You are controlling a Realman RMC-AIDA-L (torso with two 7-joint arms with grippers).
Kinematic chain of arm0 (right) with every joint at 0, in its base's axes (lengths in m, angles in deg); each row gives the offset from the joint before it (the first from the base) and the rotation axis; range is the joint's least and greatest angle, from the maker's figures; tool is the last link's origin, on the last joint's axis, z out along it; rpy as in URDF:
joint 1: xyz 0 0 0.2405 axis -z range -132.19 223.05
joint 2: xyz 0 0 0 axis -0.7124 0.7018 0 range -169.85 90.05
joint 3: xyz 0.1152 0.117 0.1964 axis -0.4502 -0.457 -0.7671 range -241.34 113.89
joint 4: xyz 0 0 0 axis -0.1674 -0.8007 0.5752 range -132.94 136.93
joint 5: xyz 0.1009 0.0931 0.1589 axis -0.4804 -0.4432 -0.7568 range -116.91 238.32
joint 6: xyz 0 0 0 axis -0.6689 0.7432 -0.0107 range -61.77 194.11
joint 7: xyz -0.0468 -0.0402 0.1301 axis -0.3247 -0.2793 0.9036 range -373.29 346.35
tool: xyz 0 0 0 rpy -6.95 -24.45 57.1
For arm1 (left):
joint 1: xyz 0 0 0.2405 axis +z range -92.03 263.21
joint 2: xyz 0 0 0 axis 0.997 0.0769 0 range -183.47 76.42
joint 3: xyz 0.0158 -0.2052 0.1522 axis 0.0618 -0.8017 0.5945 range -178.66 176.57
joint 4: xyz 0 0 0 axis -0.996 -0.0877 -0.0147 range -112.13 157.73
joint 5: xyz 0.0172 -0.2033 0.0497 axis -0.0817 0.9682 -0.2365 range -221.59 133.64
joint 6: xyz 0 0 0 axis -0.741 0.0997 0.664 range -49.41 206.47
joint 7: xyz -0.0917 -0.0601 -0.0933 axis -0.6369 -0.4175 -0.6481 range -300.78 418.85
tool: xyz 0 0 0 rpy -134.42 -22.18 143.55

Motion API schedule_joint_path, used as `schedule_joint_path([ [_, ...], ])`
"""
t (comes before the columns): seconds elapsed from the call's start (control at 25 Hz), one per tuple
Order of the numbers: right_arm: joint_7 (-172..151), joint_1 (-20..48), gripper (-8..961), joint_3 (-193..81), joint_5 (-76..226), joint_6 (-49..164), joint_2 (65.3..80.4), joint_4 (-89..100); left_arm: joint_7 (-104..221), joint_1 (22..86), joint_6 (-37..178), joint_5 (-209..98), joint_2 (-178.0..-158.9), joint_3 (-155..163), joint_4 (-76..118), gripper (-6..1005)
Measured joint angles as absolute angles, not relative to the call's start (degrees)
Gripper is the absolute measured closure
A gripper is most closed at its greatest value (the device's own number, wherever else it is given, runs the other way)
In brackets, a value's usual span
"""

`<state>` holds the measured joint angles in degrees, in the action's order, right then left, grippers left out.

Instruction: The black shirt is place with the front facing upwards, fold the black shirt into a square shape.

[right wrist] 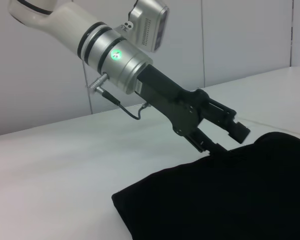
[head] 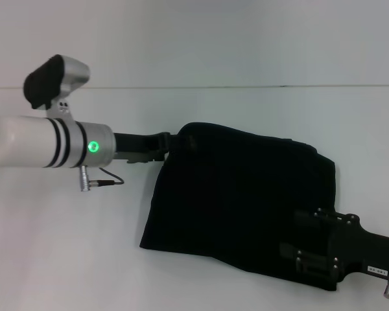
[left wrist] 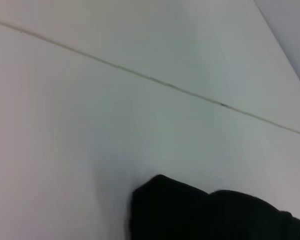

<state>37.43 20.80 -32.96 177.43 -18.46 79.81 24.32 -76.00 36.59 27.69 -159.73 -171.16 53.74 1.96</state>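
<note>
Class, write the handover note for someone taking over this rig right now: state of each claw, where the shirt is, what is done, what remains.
Left claw: at the far left corner of the black shirt. One finger is above the cloth and the other reaches its edge; it is open and not gripping.
Right claw: low over the shirt's near right part; its fingers are hidden against the cloth.
Shirt: on the white table, already folded into a compact, roughly four-sided bundle; no lettering or label shows.
Left to do: square up the uneven edges, then withdraw both arms.
</note>
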Motion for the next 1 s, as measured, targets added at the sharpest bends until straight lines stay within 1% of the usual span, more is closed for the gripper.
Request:
schedule_joint_path([
  [0.16,37.6,20.8,216,-32.9,177.4,-18.5,79.79,24.3,-76.0,36.1,27.8,-159.7,-171.9,54.9,1.9,60],
  [0.32,37.7,20.8,215,-32.9,177.4,-18.6,79.79,24.3,-76.2,35.4,27.8,-159.7,-172.09,56.0,2.0,60],
  [0.52,37.7,20.8,215,-32.9,177.4,-18.8,79.88,24.2,-74.7,35.5,29.4,-159.7,-172.78,56.7,1.2,94],
  [0.76,37.8,20.7,215,-32.9,177.4,-19.0,79.89,24.2,-74.5,35.8,31.5,-159.7,-173.13,56.9,1.2,315],
  [1.0,37.8,20.7,216,-33.1,177.4,-19.1,79.89,24.2,-74.5,36.0,32.0,-159.7,-173.13,56.9,1.2,570],
])
